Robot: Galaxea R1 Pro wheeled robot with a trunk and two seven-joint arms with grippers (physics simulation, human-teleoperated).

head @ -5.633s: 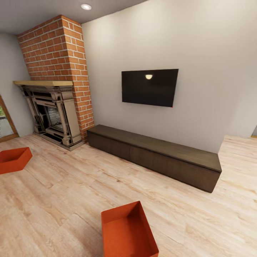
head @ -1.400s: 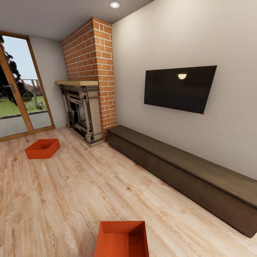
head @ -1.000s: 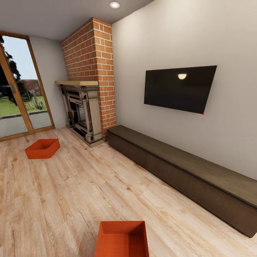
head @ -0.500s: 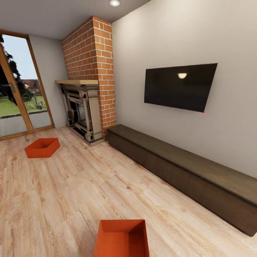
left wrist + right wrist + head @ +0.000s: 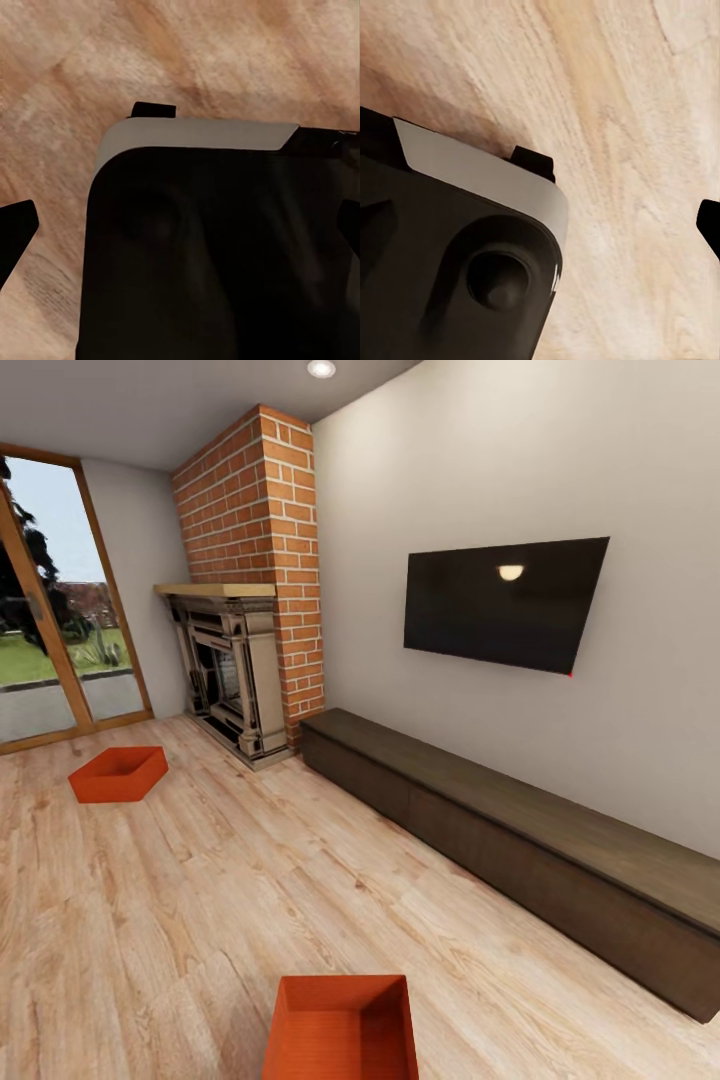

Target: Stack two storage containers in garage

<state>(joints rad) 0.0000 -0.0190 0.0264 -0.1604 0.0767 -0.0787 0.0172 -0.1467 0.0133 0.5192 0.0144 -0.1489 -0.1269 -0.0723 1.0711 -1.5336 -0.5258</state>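
Counting two storage containers [image 5: 342, 1028] [image 5: 119, 774], seemingly empty.

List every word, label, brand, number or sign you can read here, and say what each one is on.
None: no readable text anywhere.
The TV screen is blank, with a lamp's reflection and a tiny red dot at its lower corner.
Both storage containers are plain orange-red.
The brick fireplace and cabinet carry no markings.

The living room is viewed obliquely from head height; wood-plank flooring [image 5: 200, 900], shared, is viewed closely by both wrists.
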